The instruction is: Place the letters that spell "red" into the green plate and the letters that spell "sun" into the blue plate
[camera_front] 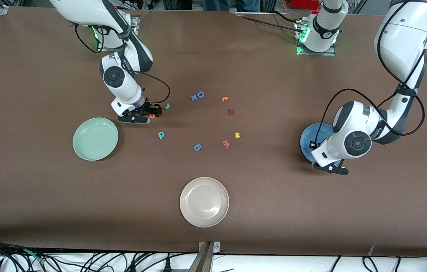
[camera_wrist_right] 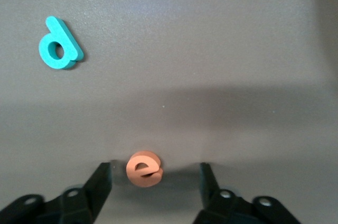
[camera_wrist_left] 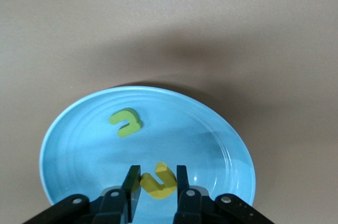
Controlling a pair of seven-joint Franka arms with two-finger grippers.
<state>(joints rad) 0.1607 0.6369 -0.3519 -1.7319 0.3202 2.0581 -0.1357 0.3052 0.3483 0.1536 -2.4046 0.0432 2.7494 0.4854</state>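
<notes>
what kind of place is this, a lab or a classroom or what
Most likely a robotics lab: two white arms bolted along one edge of a brown table, cables trailing off the table's near edge, and small foam letters such as the orange e laid out with the green plate like a sorting exercise.

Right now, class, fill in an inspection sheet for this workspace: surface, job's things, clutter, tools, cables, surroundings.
Surface: brown table, flat.
Job's things: green plate holds no letters; blue plate holds n and u; r, e, d and s lie on the table.
Clutter: beige plate; D, c, w, dark red letter.
Tools: right tool open astride e; left tool over blue plate, at u.
Cables: black loops on both arms; bundle below the table's near edge.
Surroundings: green lights at the arms' feet.
</notes>
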